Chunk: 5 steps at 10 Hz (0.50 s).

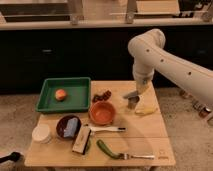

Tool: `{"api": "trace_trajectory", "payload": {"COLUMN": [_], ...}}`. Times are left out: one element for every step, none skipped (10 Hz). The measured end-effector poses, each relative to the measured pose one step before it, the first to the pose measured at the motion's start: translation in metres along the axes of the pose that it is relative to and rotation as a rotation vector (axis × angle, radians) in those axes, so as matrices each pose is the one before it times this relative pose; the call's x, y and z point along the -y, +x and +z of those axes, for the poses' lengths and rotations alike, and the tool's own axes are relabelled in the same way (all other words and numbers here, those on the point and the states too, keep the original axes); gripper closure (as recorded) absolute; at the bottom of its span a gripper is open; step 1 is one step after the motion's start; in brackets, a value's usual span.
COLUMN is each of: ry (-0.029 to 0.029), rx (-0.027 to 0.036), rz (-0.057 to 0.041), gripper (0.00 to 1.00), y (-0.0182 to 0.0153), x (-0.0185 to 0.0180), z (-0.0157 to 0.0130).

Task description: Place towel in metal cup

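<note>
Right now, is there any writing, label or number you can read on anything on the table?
None can be read.
Table, near front right corner: a small dark mark, too blurred to read.
Green tray, orange bowl, metal cup: no writing shows.
Pincer is high above the table.

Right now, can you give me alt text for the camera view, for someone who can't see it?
A white robot arm reaches down over a wooden table, its gripper high above it, with a metal cup near the right edge, beside a yellow banana. Also there: a green tray holding an orange fruit, and an orange bowl.
</note>
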<state>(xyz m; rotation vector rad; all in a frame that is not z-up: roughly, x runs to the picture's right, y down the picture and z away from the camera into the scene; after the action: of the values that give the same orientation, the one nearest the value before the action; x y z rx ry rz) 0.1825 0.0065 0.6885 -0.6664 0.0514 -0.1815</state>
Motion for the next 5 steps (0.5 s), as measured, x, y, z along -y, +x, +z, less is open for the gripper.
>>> {"api": "trace_trajectory", "payload": {"ry": [-0.01375,-0.00967,-0.01045,-0.00839,-0.00908], "rx": [-0.00610,-0.00325,-0.00183,0.00023,0.00611], "rz": [0.01303,0.00833,0.00896,0.00255,-0.00456], "gripper": [0.97,0.97,0.97,0.97,0.97], "y": [0.00463,0.00271,0.00396,0.00382,0.00275], "x": [0.00435,0.00314,0.00303,0.00147,0.00110], "z": [0.00186,0.00182,0.00247,0.00285,0.00239]}}
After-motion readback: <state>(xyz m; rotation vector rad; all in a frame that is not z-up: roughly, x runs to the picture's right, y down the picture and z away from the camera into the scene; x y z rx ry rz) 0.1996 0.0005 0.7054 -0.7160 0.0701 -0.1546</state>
